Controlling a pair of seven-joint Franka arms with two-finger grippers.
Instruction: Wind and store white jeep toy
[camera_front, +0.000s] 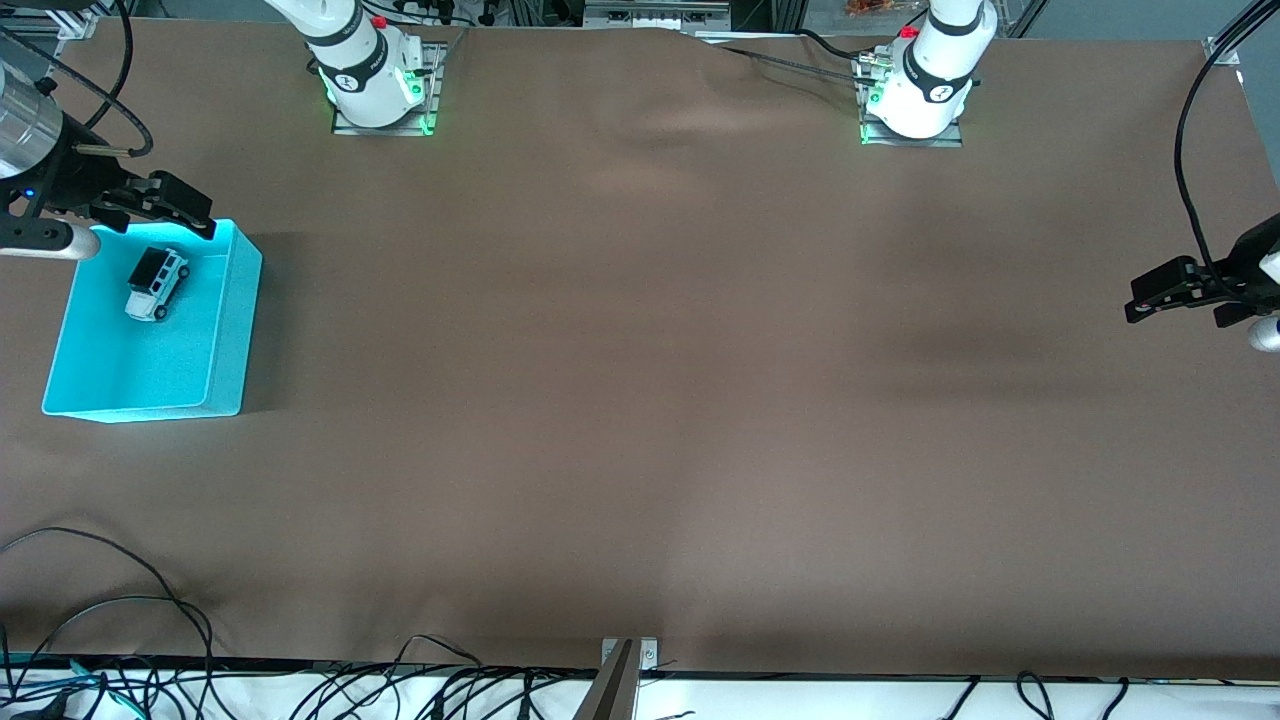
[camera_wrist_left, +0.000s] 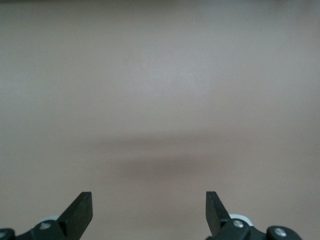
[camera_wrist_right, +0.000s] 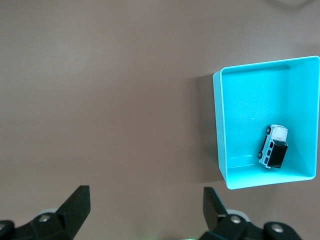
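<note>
The white jeep toy (camera_front: 157, 283) lies in the turquoise bin (camera_front: 225, 340) at the right arm's end of the table, in the part of the bin farther from the front camera. It also shows in the right wrist view (camera_wrist_right: 274, 147), inside the bin (camera_wrist_right: 220, 130). My right gripper (camera_front: 195, 213) is open and empty, up in the air beside the bin, toward the table's middle; its fingers (camera_wrist_right: 77, 202) frame bare table. My left gripper (camera_front: 1140, 298) is open and empty over the left arm's end of the table, and it (camera_wrist_left: 149, 210) sees only the brown cover.
The brown table cover (camera_front: 640, 400) has soft wrinkles near the arm bases (camera_front: 375, 80). Loose black cables (camera_front: 120, 620) lie along the table's edge nearest the front camera. A metal bracket (camera_front: 625, 665) sits at the middle of that edge.
</note>
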